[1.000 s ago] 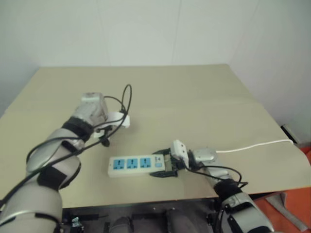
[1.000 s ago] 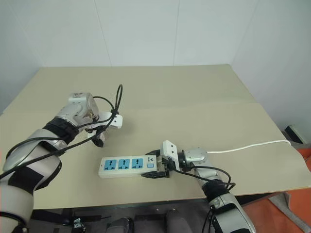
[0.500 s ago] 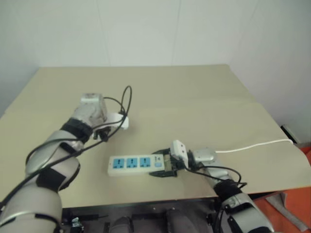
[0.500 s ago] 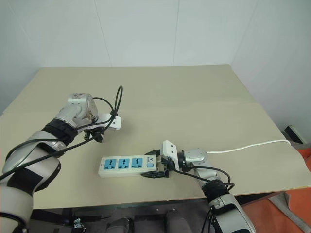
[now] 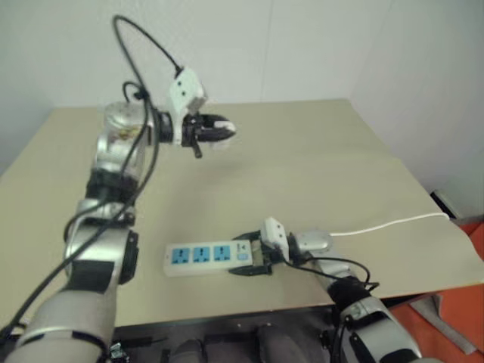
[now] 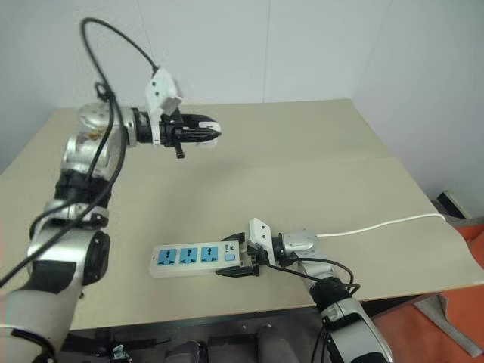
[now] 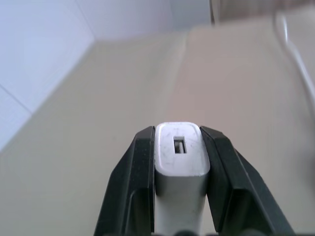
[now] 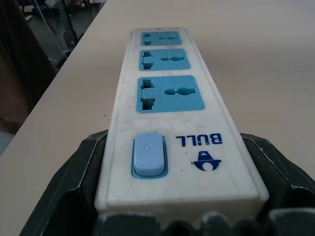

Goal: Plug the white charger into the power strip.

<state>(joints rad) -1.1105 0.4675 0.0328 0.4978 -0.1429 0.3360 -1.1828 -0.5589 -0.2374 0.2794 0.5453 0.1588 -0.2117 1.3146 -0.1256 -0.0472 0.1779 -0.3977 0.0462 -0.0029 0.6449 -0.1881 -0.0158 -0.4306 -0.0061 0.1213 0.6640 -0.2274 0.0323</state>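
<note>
The white charger (image 7: 180,160) is pinched between the two black fingers (image 7: 135,182) of my left gripper (image 5: 221,130), which is shut on it. It is held level, high above the far left part of the table, with its slotted side facing up. The power strip (image 5: 203,256) lies flat near the table's front edge, its three blue sockets (image 8: 170,93) facing up. My right gripper (image 6: 240,262) is shut on the strip's switch end (image 8: 149,155), one finger on each long side. The charger is well above and behind the strip.
The strip's thin white cord (image 5: 387,222) runs right across the beige table (image 5: 318,166) to its right edge. White walls stand behind and to the right. A black cable (image 6: 113,38) loops above my left arm.
My left arm has swung up off the table and turned from pointing down to level, carrying the charger. The right gripper and the strip have stayed put.
</note>
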